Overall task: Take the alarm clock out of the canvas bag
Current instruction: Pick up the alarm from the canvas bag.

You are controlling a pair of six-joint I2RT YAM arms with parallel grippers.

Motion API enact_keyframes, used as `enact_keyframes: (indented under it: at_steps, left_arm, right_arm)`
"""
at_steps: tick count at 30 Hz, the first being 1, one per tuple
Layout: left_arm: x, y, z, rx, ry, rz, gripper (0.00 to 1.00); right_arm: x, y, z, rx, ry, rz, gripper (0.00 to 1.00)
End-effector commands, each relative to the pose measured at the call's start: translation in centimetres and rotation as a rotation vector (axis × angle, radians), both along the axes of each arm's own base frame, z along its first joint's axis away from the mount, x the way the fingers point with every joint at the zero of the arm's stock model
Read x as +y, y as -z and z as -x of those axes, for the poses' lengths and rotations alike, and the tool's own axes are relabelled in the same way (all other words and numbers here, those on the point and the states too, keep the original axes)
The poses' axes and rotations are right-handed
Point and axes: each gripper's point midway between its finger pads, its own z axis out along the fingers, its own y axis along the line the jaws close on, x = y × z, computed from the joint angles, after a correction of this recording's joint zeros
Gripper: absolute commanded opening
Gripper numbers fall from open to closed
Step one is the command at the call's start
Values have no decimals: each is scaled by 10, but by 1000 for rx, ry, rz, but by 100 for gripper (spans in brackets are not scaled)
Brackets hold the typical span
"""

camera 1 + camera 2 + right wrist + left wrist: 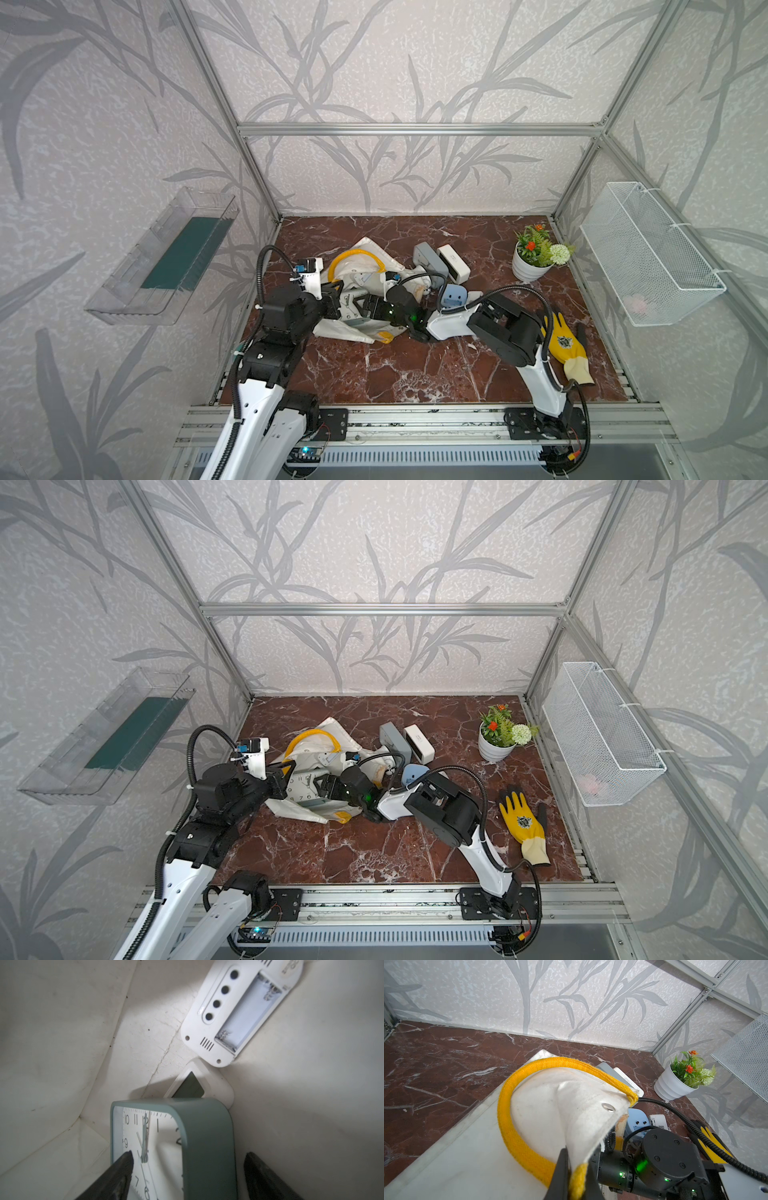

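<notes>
- Mounting rail [415,419], extruded aluminium, at 6 o'clock of the table; carries both arm bases, so both arms reach in toward 12
- Tabletop [415,365], red-brown marble pattern with white veins; the work surface
- Canvas bag [349,332], cream-white cloth tote with yellow strap handles; slumped on its side about 9 o'clock of the table's centre, mouth turned toward 3 o'clock, where the right arm enters
- Left gripper [572,1159], black parallel fingers; pinched tight on the bag's rim beside a yellow handle root, cloth lifted; judged to be holding the mouth open
- Right gripper [189,1154], black parallel fingers; inside the bag, jaws spread wide astride the clock, one finger across the dial, the other clear of the casing; nothing gripped
- Alarm clock [207,1136], sage-green square plastic casing, white analogue dial; still inside the bag, on the cloth lining; judged next step: close on it, then draw out toward 3 o'clock
- Battery unit [239,1012], white oblong plastic, bay open and empty; also in the bag
- Display unit [199,1082], small white rounded plastic, dark screen; just behind the green casing, may be dragged along
- Grey box [426,255] and white box [453,259], plastic; side by side at 12 o'clock, outside the bag
- Potted plant [534,257], white pot, at 2 o'clock; yellow work glove [565,345] at 4 o'clock; both well apart from the bag
</notes>
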Motion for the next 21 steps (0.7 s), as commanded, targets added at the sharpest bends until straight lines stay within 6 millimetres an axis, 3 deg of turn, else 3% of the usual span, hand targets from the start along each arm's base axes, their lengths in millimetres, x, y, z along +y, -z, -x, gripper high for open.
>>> enact_keyframes:
  at_steps: [1, 12, 21]
  left_arm:
    - [-13, -32, 0, -113, 71, 53, 0]
    - [-9, -28, 1, -109, 46, 54, 0]
    - [-7, -28, 1, -109, 35, 50, 0]
  right_arm:
    - [6, 4, -2, 2, -22, -11, 83]
    - [13, -34, 13, -56, -116, -110, 61]
    - [10, -49, 24, -80, -132, -141, 51]
